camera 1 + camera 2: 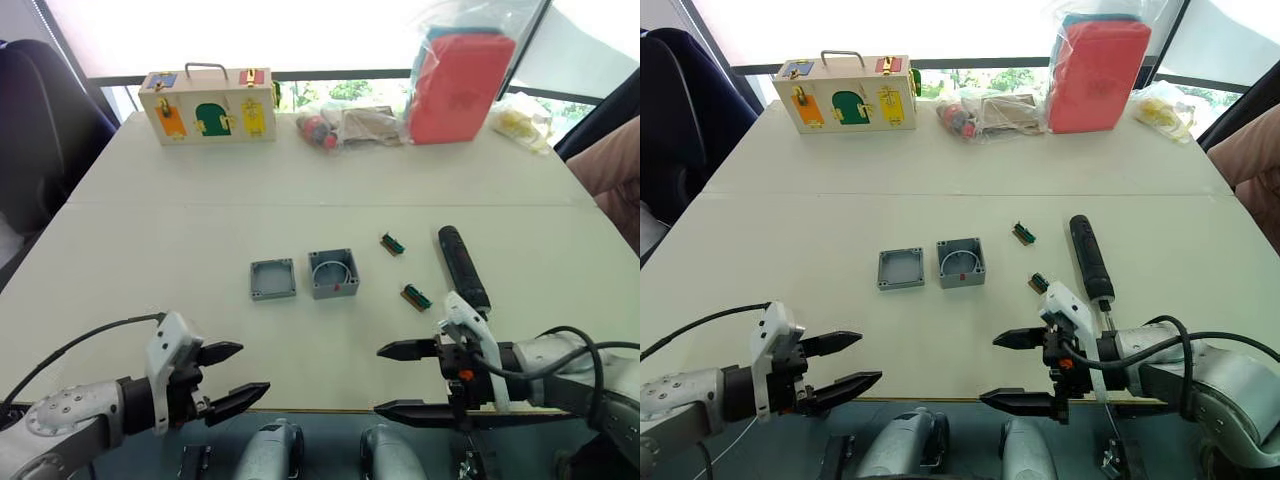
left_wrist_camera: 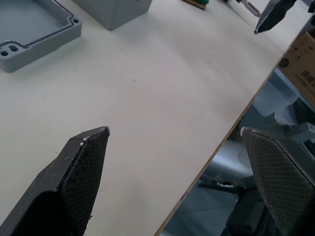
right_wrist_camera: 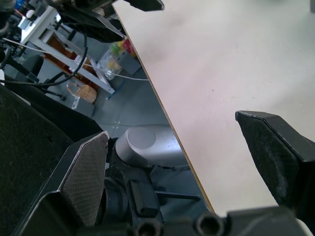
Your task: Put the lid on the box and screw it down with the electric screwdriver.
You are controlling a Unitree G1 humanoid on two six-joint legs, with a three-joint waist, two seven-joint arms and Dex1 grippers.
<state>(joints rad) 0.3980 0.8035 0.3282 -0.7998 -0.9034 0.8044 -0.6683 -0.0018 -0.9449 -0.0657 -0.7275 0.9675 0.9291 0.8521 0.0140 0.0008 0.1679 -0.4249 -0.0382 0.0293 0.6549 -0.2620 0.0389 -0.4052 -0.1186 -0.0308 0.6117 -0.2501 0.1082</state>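
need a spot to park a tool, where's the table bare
Bare: the strip between the lid, box and the near edge, and the middle band up to the wooden case. Crowded: around the electric screwdriver and green blocks, and the far edge by the red bag.

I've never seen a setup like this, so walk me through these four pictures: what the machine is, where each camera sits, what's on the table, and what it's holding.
It is a humanoid robot with two arms, each ending in a two-fingered black gripper. Two pictures come from its head, looking down over the table; the other two come from cameras on its wrists, looking along the fingers. The left gripper and right gripper hover open at the near edge, holding nothing. Mid-table lie the shallow grey lid, the deeper grey box beside it, two small green-and-brown blocks and the black electric screwdriver. At the far edge stand a wooden case and bagged items, one a red box.
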